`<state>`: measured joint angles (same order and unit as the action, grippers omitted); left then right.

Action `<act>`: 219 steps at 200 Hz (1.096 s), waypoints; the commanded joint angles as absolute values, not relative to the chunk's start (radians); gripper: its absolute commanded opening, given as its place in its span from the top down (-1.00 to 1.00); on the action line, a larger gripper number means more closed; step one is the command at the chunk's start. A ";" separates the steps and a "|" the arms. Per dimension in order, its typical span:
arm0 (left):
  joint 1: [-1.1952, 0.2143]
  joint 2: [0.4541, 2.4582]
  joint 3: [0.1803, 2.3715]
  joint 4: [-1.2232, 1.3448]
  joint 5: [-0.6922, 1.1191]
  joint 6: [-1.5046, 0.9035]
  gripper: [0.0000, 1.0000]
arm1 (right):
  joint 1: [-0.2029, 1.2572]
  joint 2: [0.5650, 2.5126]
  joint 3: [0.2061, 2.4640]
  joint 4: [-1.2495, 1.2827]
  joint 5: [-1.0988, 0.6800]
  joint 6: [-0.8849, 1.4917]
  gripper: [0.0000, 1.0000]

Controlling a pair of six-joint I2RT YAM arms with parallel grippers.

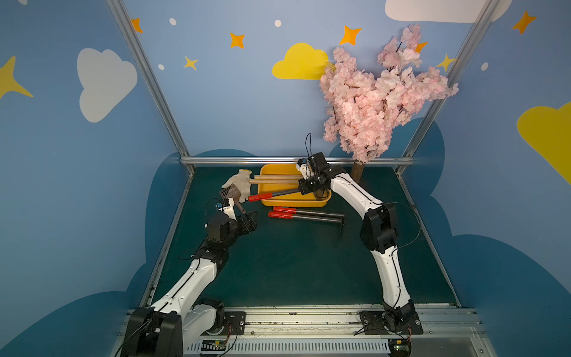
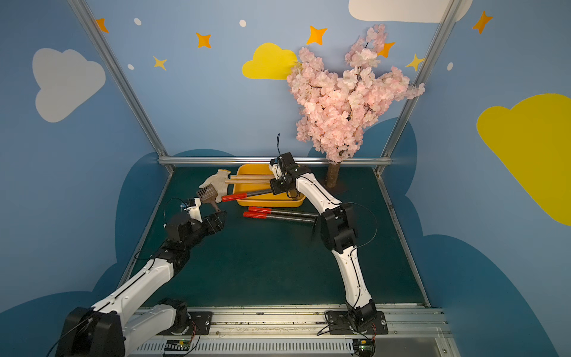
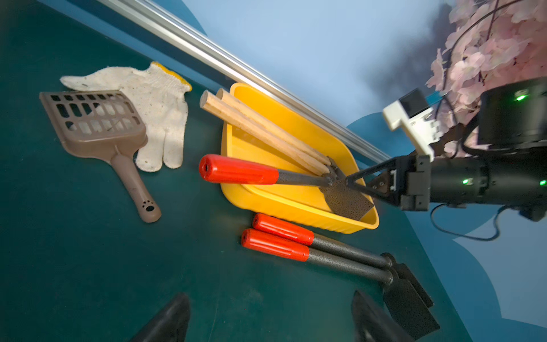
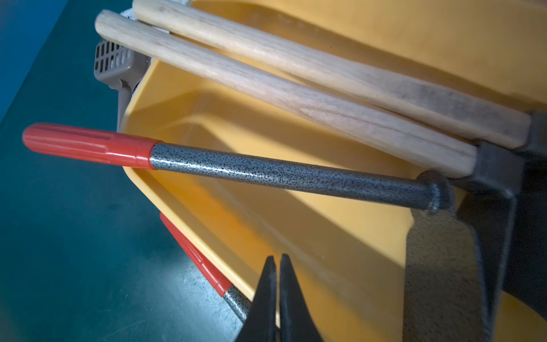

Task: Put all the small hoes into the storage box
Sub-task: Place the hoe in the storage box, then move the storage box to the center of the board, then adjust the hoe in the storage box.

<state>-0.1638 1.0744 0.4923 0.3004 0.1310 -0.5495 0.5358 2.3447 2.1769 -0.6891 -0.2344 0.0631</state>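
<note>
While right pincer (image 4: pixel 276 262) sits closed, small hoe (image 4: pixel 296 177) lies seemingly just beside.

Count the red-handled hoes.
3. One hoe lies in the storage box, grip overhanging the rim; two hoes lie side by side on the mat beside it. None seems hidden.

The red-gripped steel small hoe (image 3: pixel 299 179) lies in the yellow plastic storage box (image 3: pixel 296 213), blade beside the right gripper (image 3: pixel 350 180) (handle overhanging the rim).
</note>
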 commanded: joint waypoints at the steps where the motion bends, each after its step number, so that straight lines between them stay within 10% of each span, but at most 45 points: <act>1: -0.167 1.129 0.541 0.336 0.173 -0.545 -0.70 | 0.536 2.377 2.204 -0.671 -0.286 0.055 0.87; 219: -0.195 1.760 0.901 0.613 0.319 -0.626 -0.60 | 0.542 2.473 2.133 -0.621 -0.429 0.096 0.88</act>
